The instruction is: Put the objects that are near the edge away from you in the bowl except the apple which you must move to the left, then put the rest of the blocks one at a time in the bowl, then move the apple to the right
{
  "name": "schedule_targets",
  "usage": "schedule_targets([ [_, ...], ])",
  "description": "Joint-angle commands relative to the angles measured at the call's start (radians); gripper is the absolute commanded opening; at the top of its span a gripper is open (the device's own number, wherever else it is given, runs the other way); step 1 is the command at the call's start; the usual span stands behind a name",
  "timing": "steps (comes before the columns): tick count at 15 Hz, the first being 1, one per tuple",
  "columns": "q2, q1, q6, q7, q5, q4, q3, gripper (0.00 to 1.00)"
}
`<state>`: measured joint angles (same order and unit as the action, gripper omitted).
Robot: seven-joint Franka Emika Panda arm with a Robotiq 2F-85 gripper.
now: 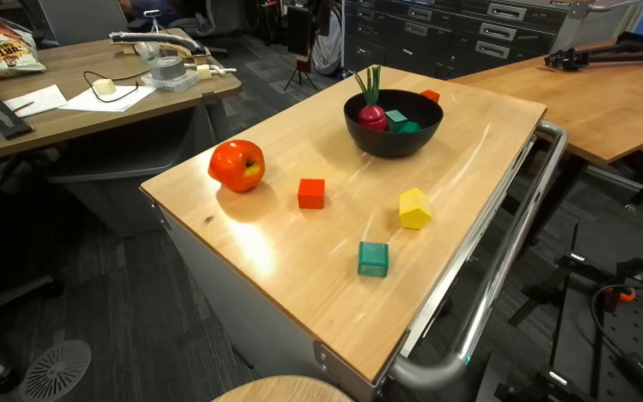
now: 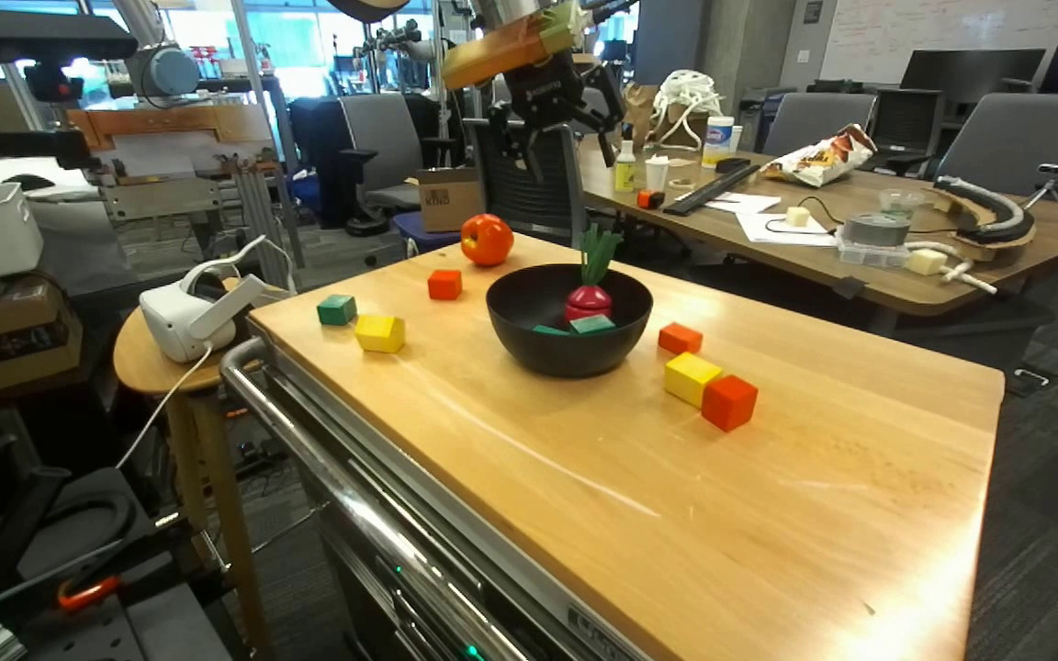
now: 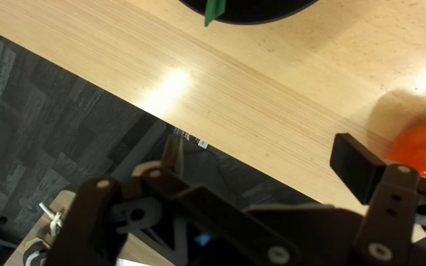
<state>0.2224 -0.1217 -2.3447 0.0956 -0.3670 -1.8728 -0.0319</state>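
Note:
A red apple stands near a table corner and also shows in the wrist view. The black bowl holds a red radish with green leaves and green blocks. On the apple's side of the bowl lie a red block, a yellow block and a green block. Past the bowl lie a flat red block, a yellow block and a red cube. My gripper is open and empty, raised above the table near the apple; its fingers are wide apart.
The wooden tabletop has a metal handle rail along one long side. A desk with a chip bag and tape stands beside it. A stool with a white headset stands near a table end.

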Motion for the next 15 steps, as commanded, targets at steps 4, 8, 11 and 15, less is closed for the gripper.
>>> schedule_targets([
  [4, 0.009, 0.053, 0.046, 0.169, 0.155, -0.022, 0.072, 1.00],
  [8, 0.020, 0.066, 0.105, 0.298, 0.231, -0.045, 0.113, 1.00],
  [11, 0.031, 0.064, 0.129, 0.355, 0.283, -0.052, 0.143, 1.00],
  [15, 0.031, 0.059, 0.187, 0.390, 0.326, -0.063, 0.170, 1.00],
])
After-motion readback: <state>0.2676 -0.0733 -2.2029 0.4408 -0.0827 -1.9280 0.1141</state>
